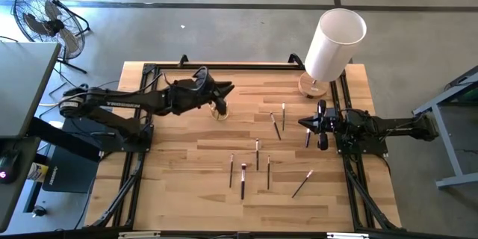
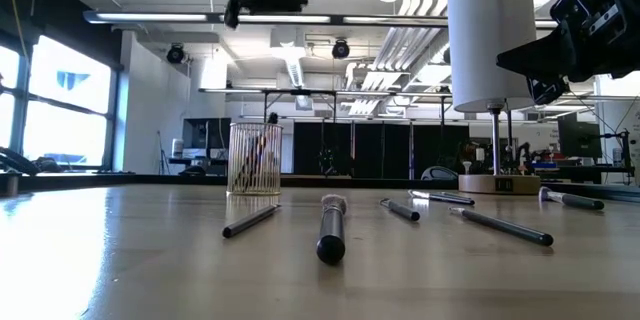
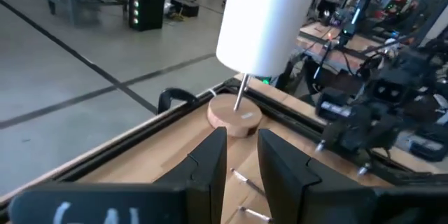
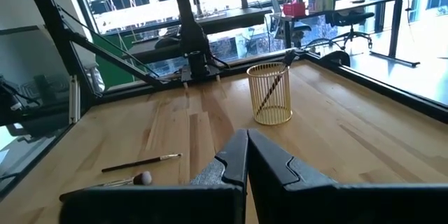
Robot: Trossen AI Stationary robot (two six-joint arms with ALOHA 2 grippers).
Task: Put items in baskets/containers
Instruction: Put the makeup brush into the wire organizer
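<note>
Several thin brushes lie flat on the wooden table: a loose group (image 1: 257, 166) near the middle, two (image 1: 278, 122) farther back, one (image 1: 308, 139) by the right arm. The small gold wire cup (image 1: 219, 112) (image 2: 253, 158) (image 4: 271, 94) stands upright with at least one dark brush leaning inside. My left gripper (image 1: 228, 88) (image 3: 241, 161) hovers high, just beyond the cup, open and empty. My right gripper (image 1: 302, 123) (image 4: 246, 143) hangs above the table's right side, shut and empty, pointing toward the cup.
A tall white cylinder (image 1: 333, 39) (image 3: 262, 17) on a thin post and round wooden base (image 1: 312, 86) stands at the far right corner. Black frame rails (image 1: 142, 131) run along the table's sides. A fan (image 1: 45, 19) is on the floor, far left.
</note>
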